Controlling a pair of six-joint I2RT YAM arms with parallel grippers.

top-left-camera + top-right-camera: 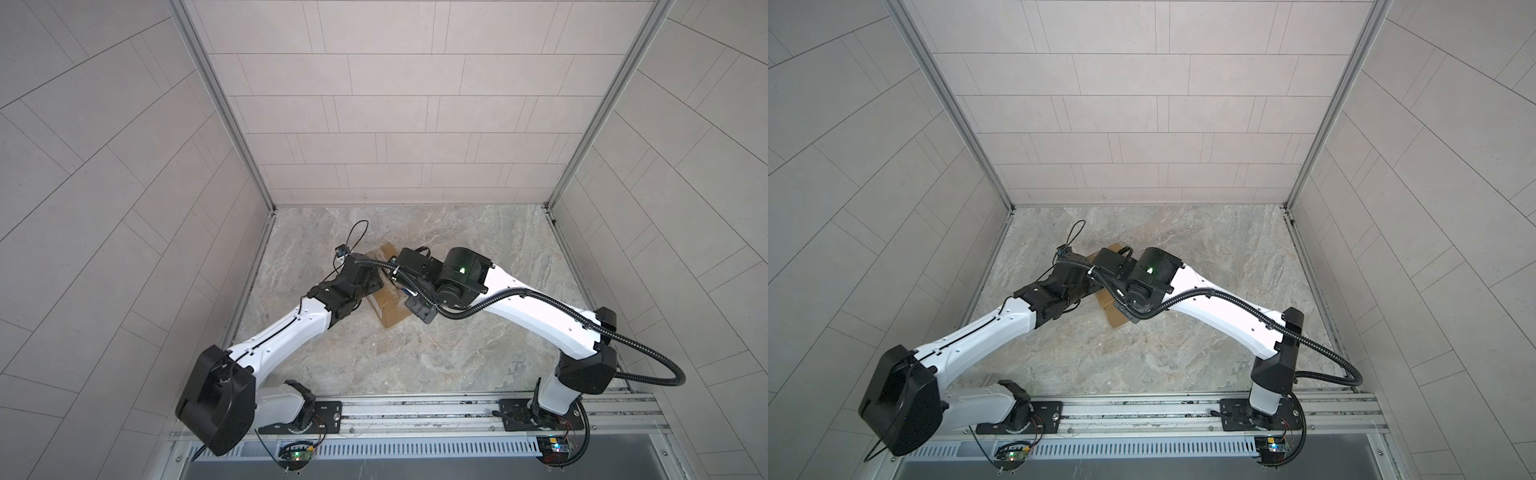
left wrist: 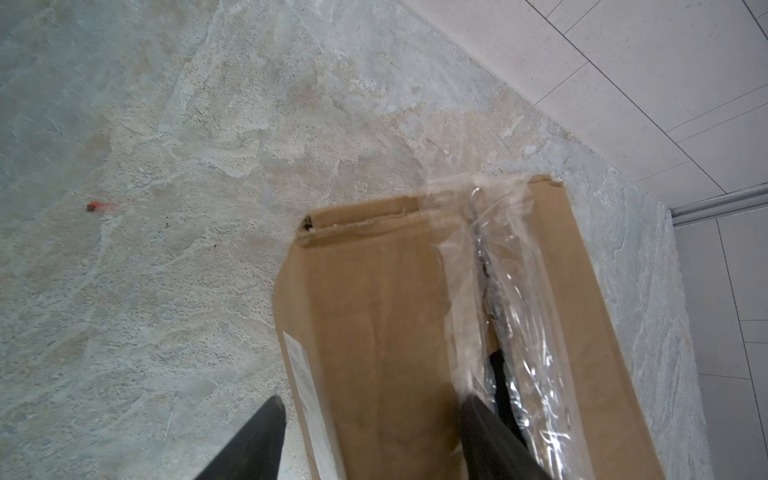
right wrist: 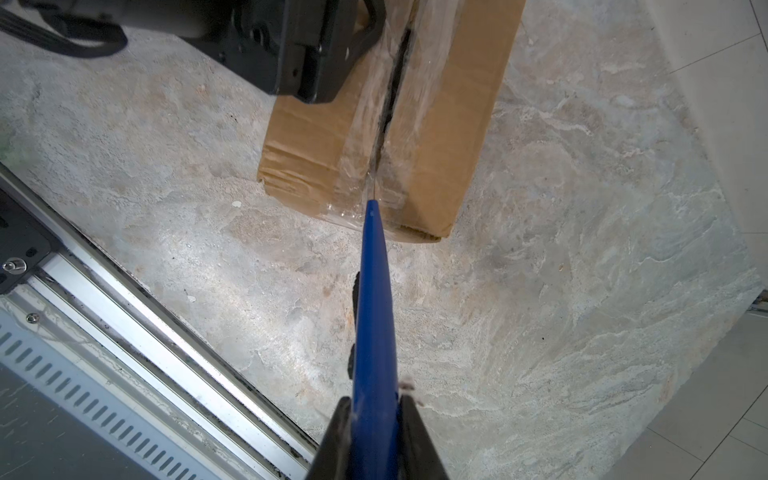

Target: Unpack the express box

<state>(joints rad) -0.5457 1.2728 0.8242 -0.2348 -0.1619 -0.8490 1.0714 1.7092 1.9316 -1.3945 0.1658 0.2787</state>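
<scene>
Box point(image 2: 395, 311) under wide left hand point(image 2: 372, 402); right hand point(image 3: 376, 403) clamps blue tool point(image 3: 374, 291) (at seam point(image 3: 380, 137)).

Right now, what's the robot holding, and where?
The right pincer holds a blue tool by its back end. The left pincer straddles the express box; grip unclear.

Pale tiled walls point(image 1: 374, 104), marbled stone floor point(image 1: 457, 353)

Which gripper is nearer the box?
Left. The left gripper straddles a top flap, one finger at the split seam; the right gripper sits off the box end, only its blue cutter touching tape.
</scene>
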